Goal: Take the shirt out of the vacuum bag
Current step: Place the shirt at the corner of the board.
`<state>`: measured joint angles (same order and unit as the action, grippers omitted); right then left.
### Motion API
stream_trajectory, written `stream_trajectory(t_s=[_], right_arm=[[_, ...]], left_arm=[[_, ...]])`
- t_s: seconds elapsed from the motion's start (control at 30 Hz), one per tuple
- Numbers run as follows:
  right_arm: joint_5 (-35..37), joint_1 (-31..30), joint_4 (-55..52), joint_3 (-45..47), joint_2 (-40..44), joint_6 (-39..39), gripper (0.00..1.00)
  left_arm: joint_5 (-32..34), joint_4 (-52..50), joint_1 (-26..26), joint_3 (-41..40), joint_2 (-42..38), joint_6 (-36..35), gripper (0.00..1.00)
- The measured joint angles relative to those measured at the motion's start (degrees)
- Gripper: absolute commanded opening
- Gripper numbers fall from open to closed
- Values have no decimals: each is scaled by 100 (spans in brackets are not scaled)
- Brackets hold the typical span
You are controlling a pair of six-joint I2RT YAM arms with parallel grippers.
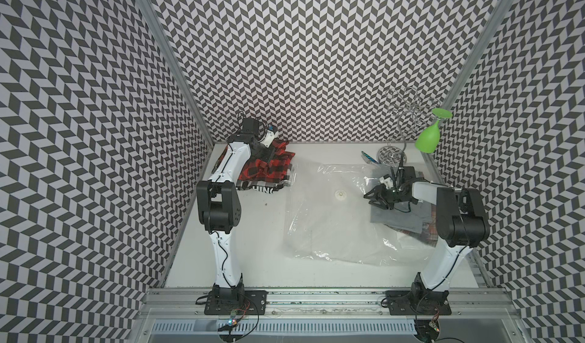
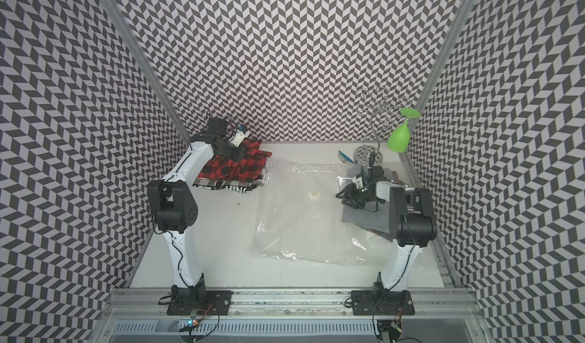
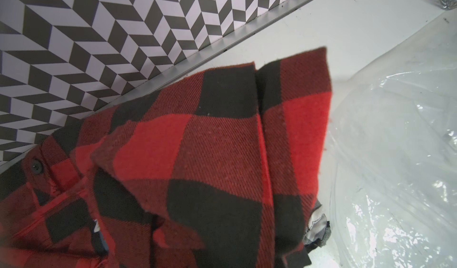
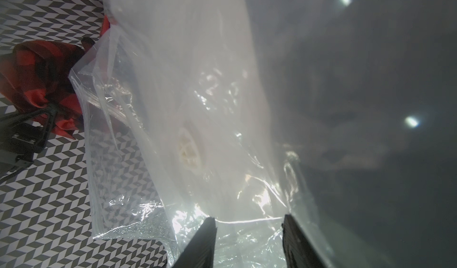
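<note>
The red-and-black plaid shirt [image 1: 266,167] [image 2: 228,167] lies crumpled at the table's back left corner, outside the vacuum bag [image 1: 332,224] [image 2: 304,224]. My left gripper [image 1: 269,156] [image 2: 238,154] is shut on a fold of it; the right wrist view shows its dark fingers [image 4: 50,110] pinching the red cloth [image 4: 37,68]. In the left wrist view the shirt [image 3: 222,143] hides the jaws. The clear bag, round white valve [image 1: 339,194] [image 4: 189,153] facing up, lies flat mid-table. My right gripper [image 1: 374,197] [image 4: 248,219] is open at the bag's right edge, plastic between its fingers.
A black-and-white printed cloth [image 1: 259,187] lies under the shirt. Folded grey cloths [image 1: 399,218] sit beneath the right arm. A wire glass rack [image 1: 402,119] with a hanging green glass [image 1: 427,138] stands at the back right, a small blue packet [image 1: 368,157] beside its base.
</note>
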<state>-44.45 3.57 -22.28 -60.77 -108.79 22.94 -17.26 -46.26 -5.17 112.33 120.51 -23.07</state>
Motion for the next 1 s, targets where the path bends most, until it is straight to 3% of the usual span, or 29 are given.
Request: stream_trajectory(t_s=[0.33, 0.57, 0.6, 0.63, 0.67, 0.7, 0.83, 1.0], right_arm=[[-9, 0, 35, 20, 2, 0, 47], [-33, 0, 79, 42, 2, 0, 47], [-33, 0, 79, 42, 2, 0, 47], [-33, 0, 79, 42, 2, 0, 47], [-33, 0, 79, 42, 2, 0, 47], [-33, 0, 79, 42, 2, 0, 47], [-35, 0, 79, 42, 2, 0, 47], [-37, -2, 81, 42, 2, 2, 47]], left_arm=[[-1108, -221, 289, -4, -37, -4, 0], [-1397, -107, 457, -343, -149, 92, 1], [-1390, -87, 435, -326, -136, 131, 6], [-1384, -66, 402, -271, -96, 199, 35], [-1370, -7, 369, -227, -50, 247, 83], [-1375, 35, 341, -166, 0, 356, 98], [-1340, 240, 286, 120, 164, 780, 99], [-745, 525, 492, 225, 76, 1202, 99]])
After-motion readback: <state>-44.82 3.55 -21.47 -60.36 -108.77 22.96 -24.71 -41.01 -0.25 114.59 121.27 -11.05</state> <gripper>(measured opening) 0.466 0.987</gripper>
